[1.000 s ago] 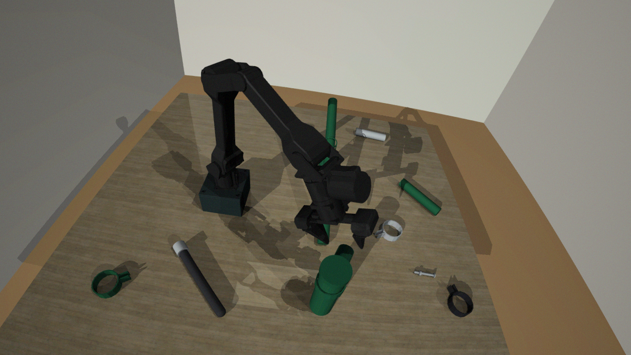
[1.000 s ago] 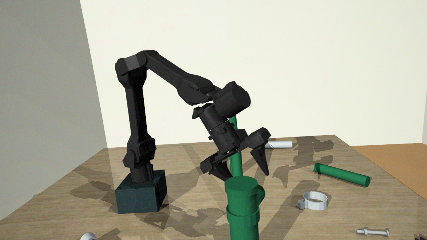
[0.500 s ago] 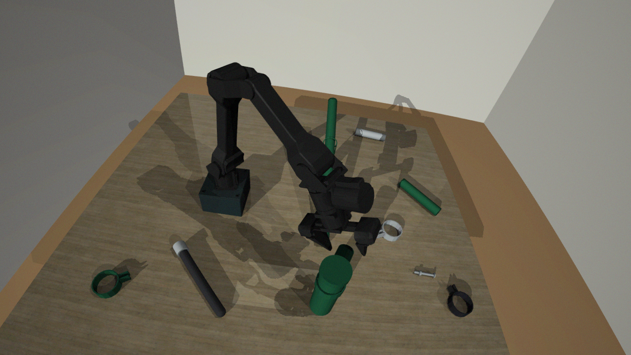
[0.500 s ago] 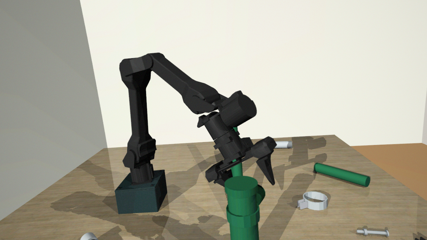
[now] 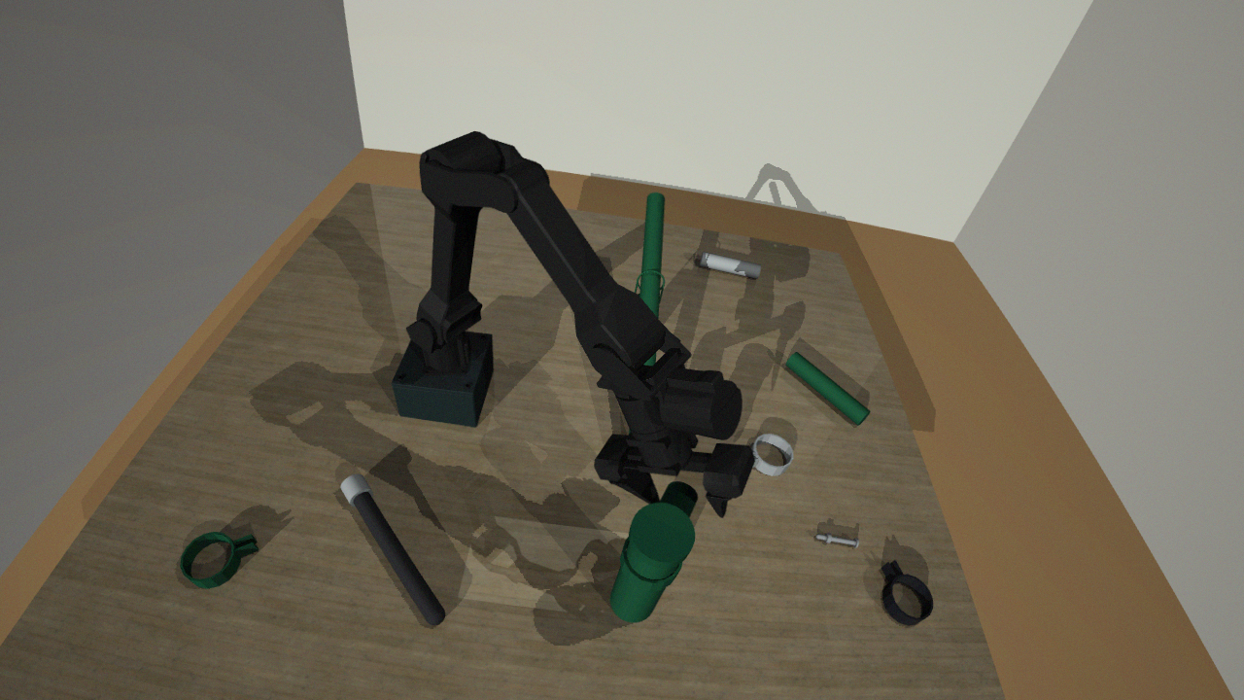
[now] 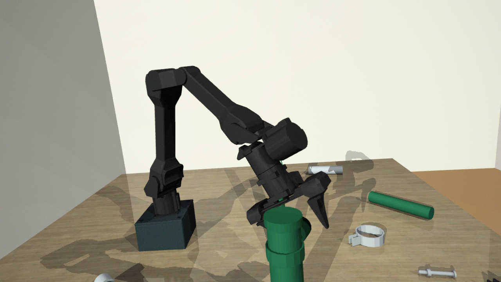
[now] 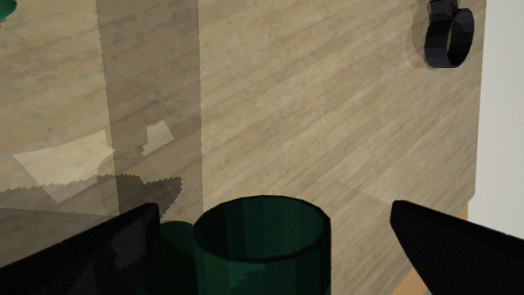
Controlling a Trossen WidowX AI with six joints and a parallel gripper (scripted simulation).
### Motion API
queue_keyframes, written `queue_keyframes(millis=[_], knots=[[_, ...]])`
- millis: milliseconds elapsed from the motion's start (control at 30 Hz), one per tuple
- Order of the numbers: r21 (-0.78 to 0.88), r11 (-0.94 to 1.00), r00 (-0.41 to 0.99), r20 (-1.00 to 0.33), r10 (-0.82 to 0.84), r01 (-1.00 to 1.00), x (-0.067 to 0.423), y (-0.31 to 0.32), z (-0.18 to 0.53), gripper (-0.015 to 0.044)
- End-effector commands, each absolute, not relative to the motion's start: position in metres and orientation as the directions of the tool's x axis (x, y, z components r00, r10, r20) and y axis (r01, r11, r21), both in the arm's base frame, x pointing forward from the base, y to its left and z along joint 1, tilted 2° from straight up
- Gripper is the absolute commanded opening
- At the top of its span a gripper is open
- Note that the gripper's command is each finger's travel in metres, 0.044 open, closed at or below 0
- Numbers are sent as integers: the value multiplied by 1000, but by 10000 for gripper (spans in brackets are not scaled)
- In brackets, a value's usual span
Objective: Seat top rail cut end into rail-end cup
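Observation:
My gripper point(image 5: 688, 507) point(image 6: 297, 228) point(image 7: 277, 212) is open and empty, its fingers spread on either side of the green rail-end cup point(image 5: 680, 498) point(image 6: 306, 229) point(image 7: 262, 283). The cup's mouth looks empty in the wrist view. It sits beside the big green post point(image 5: 639, 600) point(image 6: 285, 275), with the brace band point(image 6: 285, 257) below the post cap point(image 5: 663, 529) point(image 6: 283, 216). The green top rail point(image 5: 654, 234) point(image 7: 6, 9) runs behind the arm, through a thin loop point(image 5: 663, 285). Its near end is hidden in the top and exterior views; in the wrist view it lies apart from the cup.
A white ring clamp point(image 6: 371, 241), a bolt point(image 5: 837, 540) point(image 6: 439, 272) and a black ring clamp point(image 7: 437, 51) lie right of the post. A short green rod point(image 5: 826, 387) point(image 6: 400, 205) and a white cylinder point(image 5: 729, 265) point(image 6: 325, 170) lie farther back. A dark rod point(image 5: 396, 552) lies left.

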State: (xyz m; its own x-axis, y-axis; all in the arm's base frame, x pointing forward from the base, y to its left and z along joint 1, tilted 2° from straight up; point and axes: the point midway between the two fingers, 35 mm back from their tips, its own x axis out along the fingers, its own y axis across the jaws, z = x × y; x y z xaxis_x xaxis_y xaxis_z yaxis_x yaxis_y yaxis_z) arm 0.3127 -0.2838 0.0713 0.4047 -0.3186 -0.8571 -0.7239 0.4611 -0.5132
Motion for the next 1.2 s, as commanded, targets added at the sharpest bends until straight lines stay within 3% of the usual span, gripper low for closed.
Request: queue_keyframes(millis=[0, 133, 500, 667, 833, 1167], knots=[[-508, 466, 401, -860, -315, -724, 315, -285, 62, 440], [-508, 466, 401, -860, -315, -724, 315, -286, 61, 440], [-508, 466, 401, -860, -315, -724, 315, -286, 61, 151], [-508, 466, 401, -860, -315, -724, 315, -286, 61, 118], [-506, 432, 413, -861, -295, -746, 312, -283, 61, 0], [-503, 373, 432, -863, -261, -780, 305, -280, 61, 0]])
